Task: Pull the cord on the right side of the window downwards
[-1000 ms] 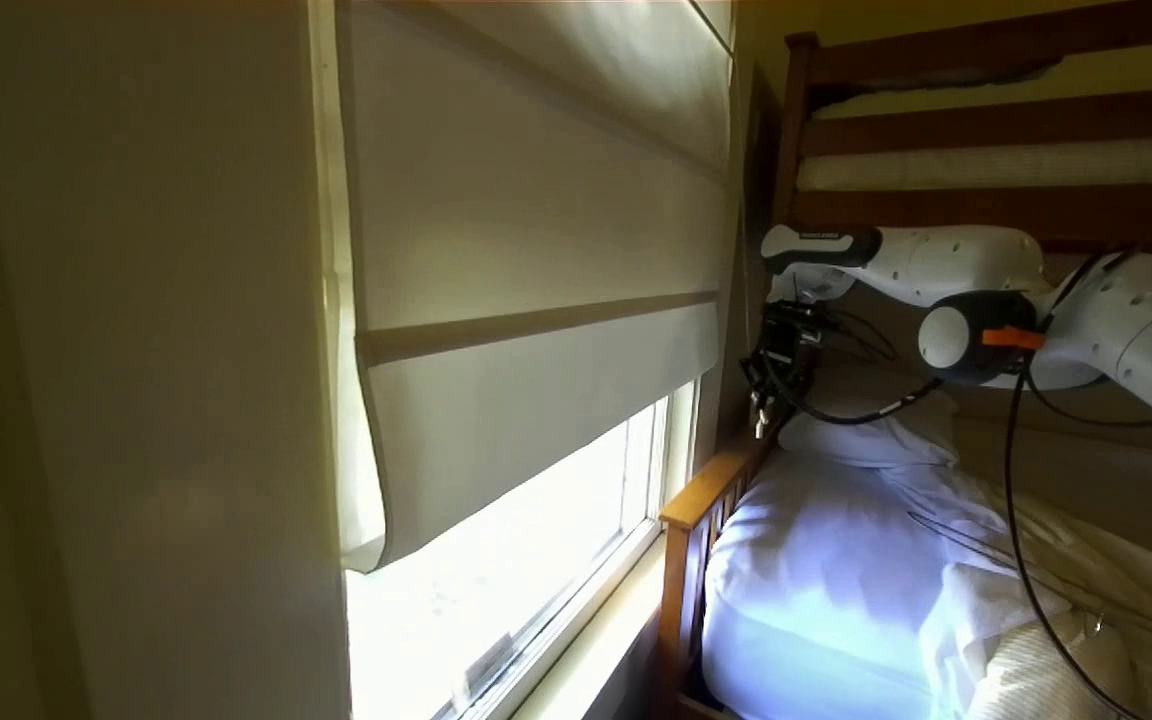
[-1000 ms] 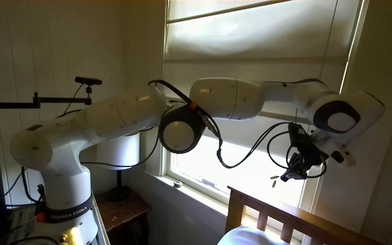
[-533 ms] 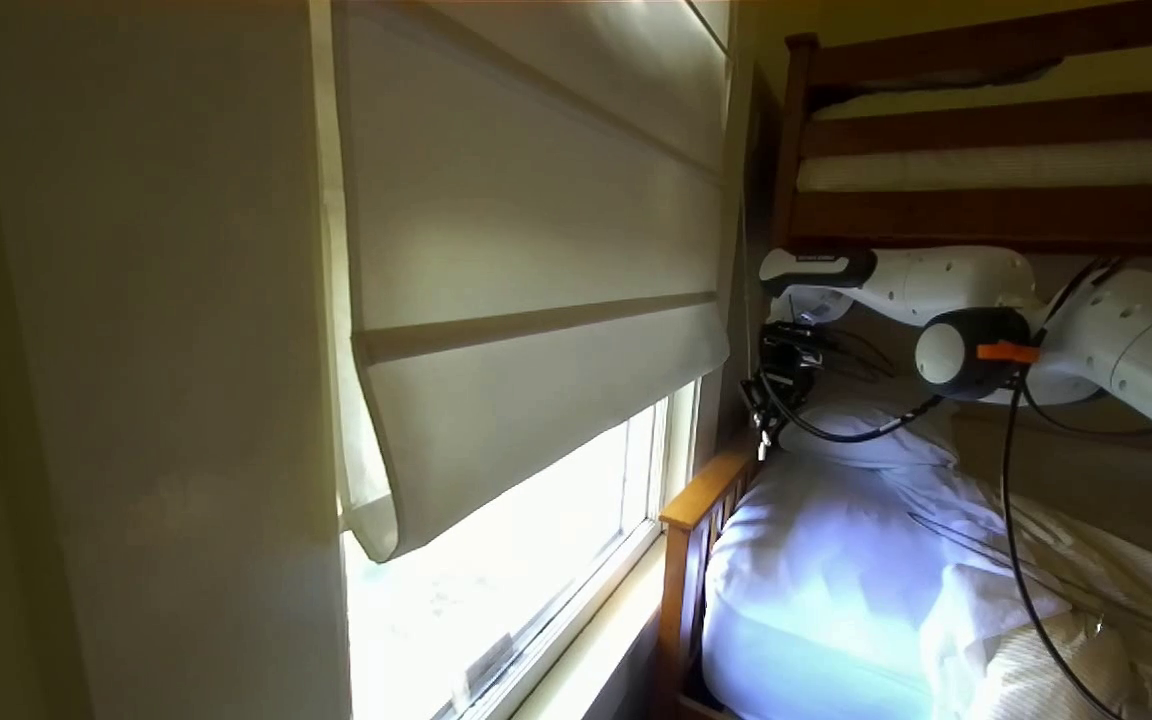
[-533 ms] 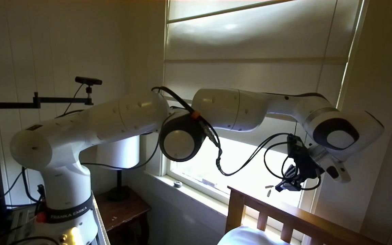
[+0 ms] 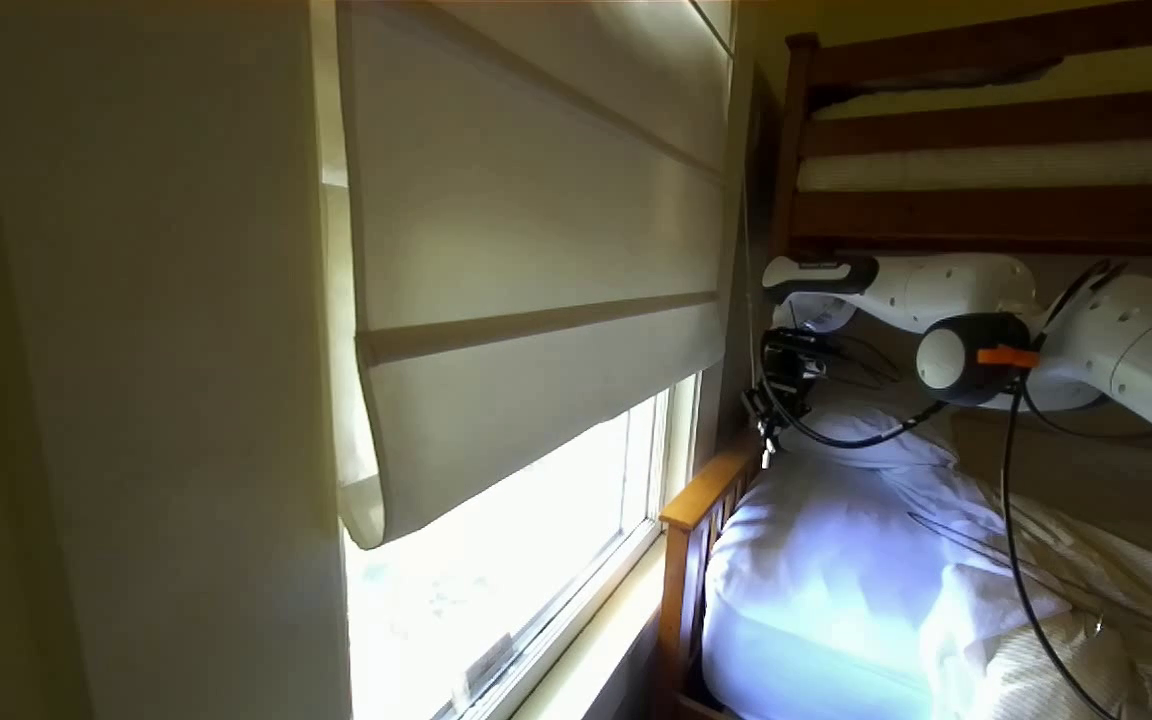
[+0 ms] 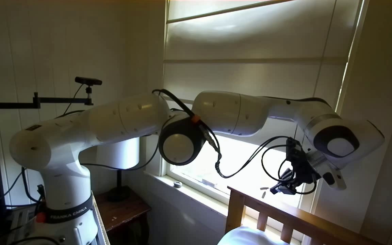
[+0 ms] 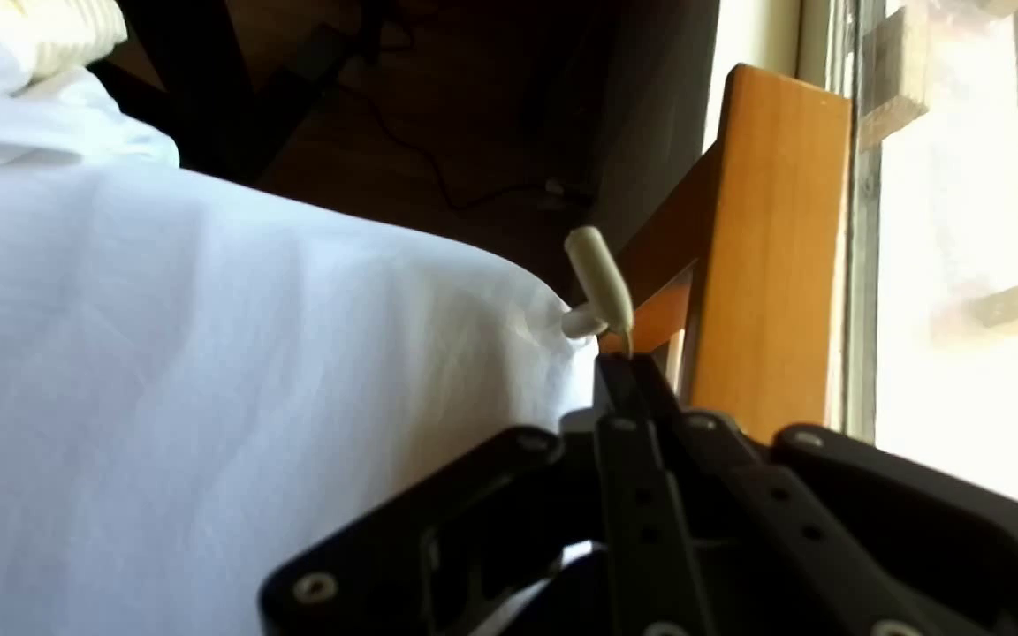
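My gripper is shut on the thin cord, whose short tail pokes out past the fingertips in the wrist view. Two cream end pieces dangle just beyond the tips. In an exterior view the cord runs up from the gripper along the far side of the window. Behind the arm the window shows bright glass under a pale folded shade. That shade covers the upper part of the window. The stretch of cord between the finger pads is hidden.
A wooden bed rail stands close beside the gripper, next to the window sill. White bedding lies below. Dark bunk slats rise behind the arm. A black cable loops under the forearm. A lamp stands near the robot's base.
The arm and gripper have moved down, carrying the cord's end pieces lower and slightly left in an exterior view. The shade's lower edge has risen a little.
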